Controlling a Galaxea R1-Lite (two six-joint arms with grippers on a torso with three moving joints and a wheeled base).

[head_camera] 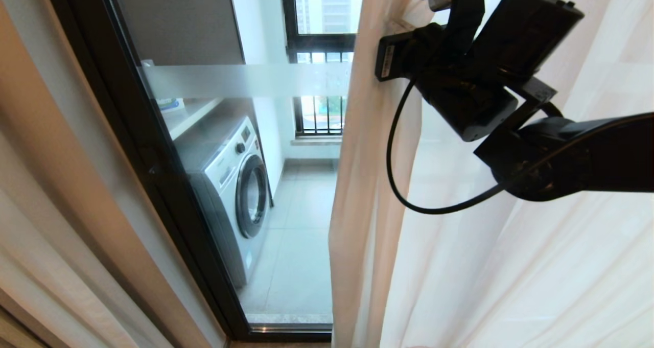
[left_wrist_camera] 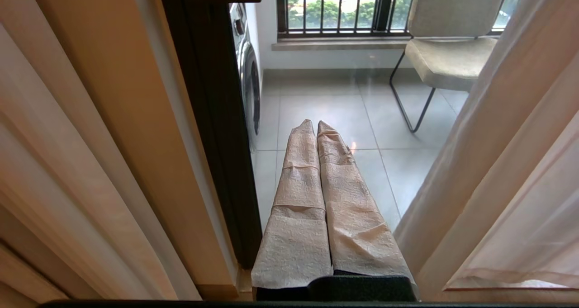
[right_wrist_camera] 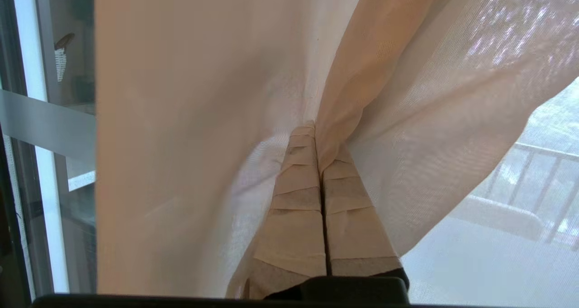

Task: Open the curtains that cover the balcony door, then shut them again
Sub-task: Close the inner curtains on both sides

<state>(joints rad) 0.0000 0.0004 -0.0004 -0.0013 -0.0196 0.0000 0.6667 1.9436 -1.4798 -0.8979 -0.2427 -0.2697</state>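
Pinching the sheer curtain (right_wrist_camera: 217, 118) edge: right tool (right_wrist_camera: 316, 131), fingers pressed together on the fabric, raised high at the panel's leading edge. Balcony door (head_camera: 245, 133) glass exposed on the left, washing machine (head_camera: 235, 184) behind it. Left tool (left_wrist_camera: 316, 127) pressed together, empty, low near the door frame.

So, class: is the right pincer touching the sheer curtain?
Touching. The right wrist view shows the right pincer shut, with the sheer curtain pinched between its fingertips.

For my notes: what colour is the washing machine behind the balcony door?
White, with a dark round door; the head view shows the washing machine best.
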